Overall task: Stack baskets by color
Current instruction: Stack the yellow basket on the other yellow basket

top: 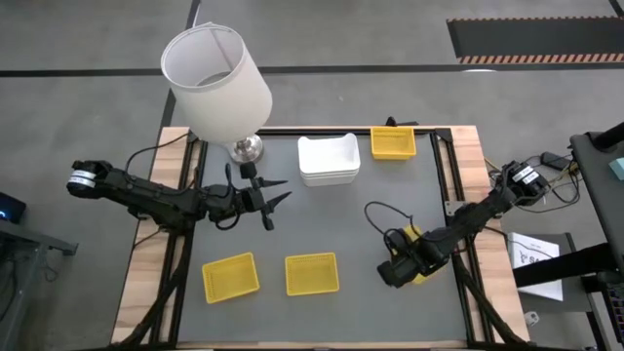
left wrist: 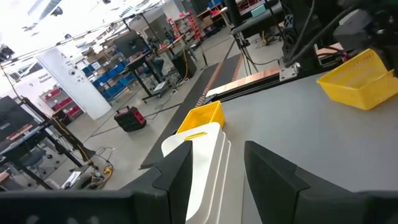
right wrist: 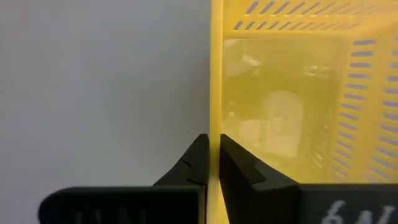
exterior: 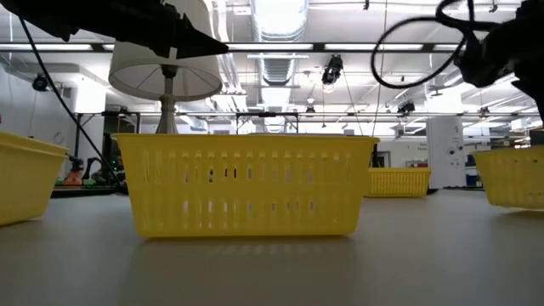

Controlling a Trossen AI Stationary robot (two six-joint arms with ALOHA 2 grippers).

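Note:
Three white baskets (top: pixel 329 161) sit stacked at the table's far middle, with a yellow basket (top: pixel 393 143) beside them on the right. Two more yellow baskets (top: pixel 231 276) (top: pixel 312 273) rest near the front edge. A further yellow basket (top: pixel 417 255) stands at the right, mostly under my right arm, and my right gripper (right wrist: pixel 213 152) is shut on its wall. My left gripper (top: pixel 283 192) hovers open and level left of the white stack (left wrist: pixel 199 168), pointing at it without touching. My right gripper pinches the top rim of one side wall (right wrist: pixel 215 118) of the yellow basket, one finger inside the basket and one outside. The fingers come from above, pointing down. The basket (exterior: pixel 514 177) stands upright with its bottom on the table.
A white lamp (top: pixel 216 73) on a chrome base (top: pixel 246 148) stands at the far left corner, close behind my left arm. Cables loop over the table by the right arm (top: pixel 380 219). Bare grey tabletop (top: pixel 331 219) lies between the white stack and the near baskets.

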